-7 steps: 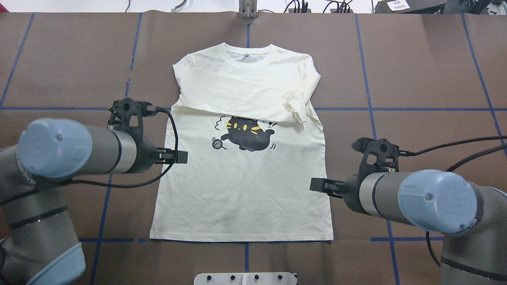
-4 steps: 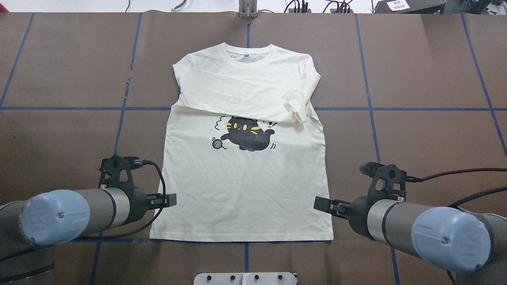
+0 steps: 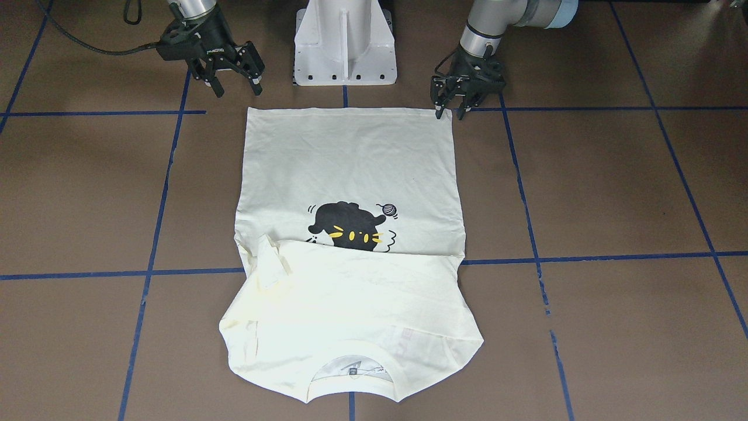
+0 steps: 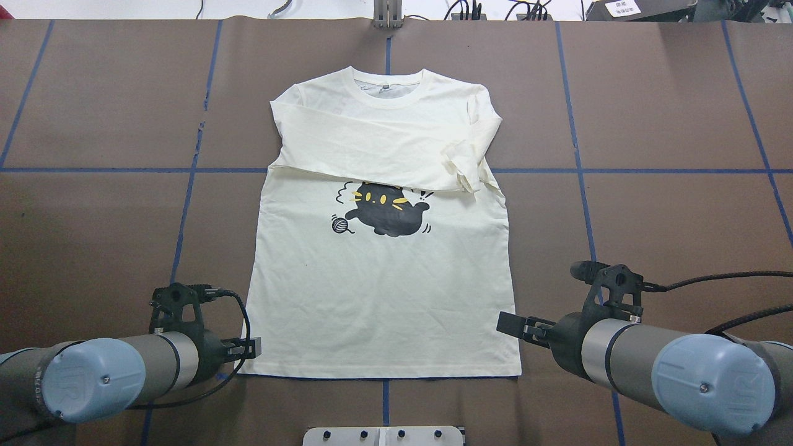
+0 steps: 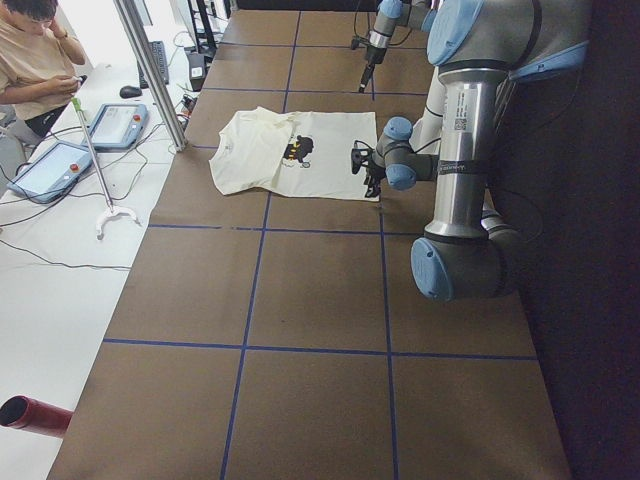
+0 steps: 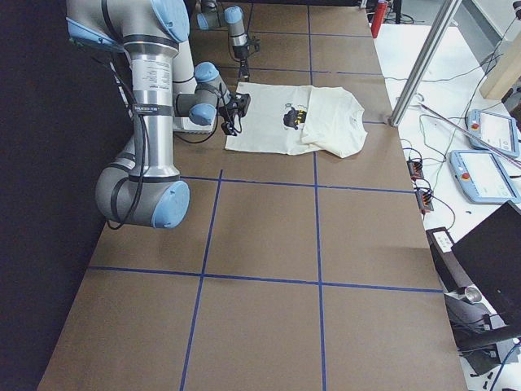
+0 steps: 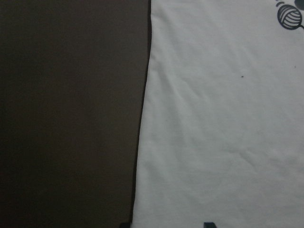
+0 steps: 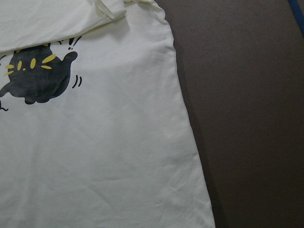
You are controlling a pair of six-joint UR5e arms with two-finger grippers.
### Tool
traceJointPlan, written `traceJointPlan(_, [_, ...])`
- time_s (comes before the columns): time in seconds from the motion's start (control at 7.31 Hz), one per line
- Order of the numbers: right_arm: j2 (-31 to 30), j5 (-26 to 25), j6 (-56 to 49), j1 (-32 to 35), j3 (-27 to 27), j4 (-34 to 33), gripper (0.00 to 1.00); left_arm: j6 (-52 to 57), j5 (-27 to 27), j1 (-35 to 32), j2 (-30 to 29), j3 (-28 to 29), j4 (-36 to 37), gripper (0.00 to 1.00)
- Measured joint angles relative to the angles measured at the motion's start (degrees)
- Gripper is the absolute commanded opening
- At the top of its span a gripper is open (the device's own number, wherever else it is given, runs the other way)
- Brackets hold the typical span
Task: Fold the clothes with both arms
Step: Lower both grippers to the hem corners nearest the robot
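The shirt lies flat, print up, on the desk, sleeves folded across its chest. The left end effector is partly spread at one hem corner, pinching nothing; contact is unclear. The right end effector, spread wide and empty, hangs near the other corner, apart from it.
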Motion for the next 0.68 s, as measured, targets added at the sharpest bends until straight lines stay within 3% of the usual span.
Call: traceJointPlan(0.68, [-0.08,-0.19,0.02,0.04,0.00,0.01,0.97,-0.05,-0.06,1.50,0.02,1.67,0.06,0.54])
